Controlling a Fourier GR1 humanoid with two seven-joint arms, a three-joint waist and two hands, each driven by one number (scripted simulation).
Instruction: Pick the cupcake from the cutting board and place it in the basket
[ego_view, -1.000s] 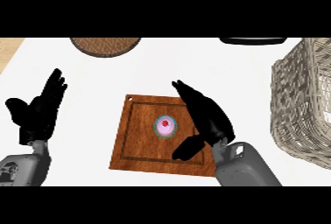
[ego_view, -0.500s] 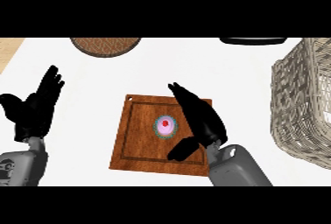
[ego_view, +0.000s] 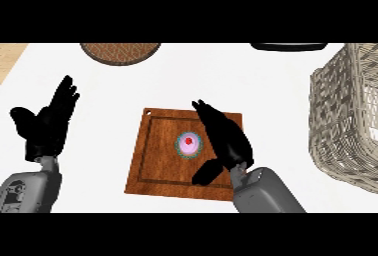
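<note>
One head view looks steeply down, fairly near, over the white counter (ego_view: 221, 70).

cupcake (ego_view: 190, 143) on cutting board (ego_view: 159, 155), basket (ego_view: 345, 115) right, perhaps apart

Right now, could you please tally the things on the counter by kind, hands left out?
Cupcake: 1
Cutting board: 1
Wicker basket: 1
Round brown item, cut off at top: 1
Dark item, cut off at top: 1
Total: 5
</note>
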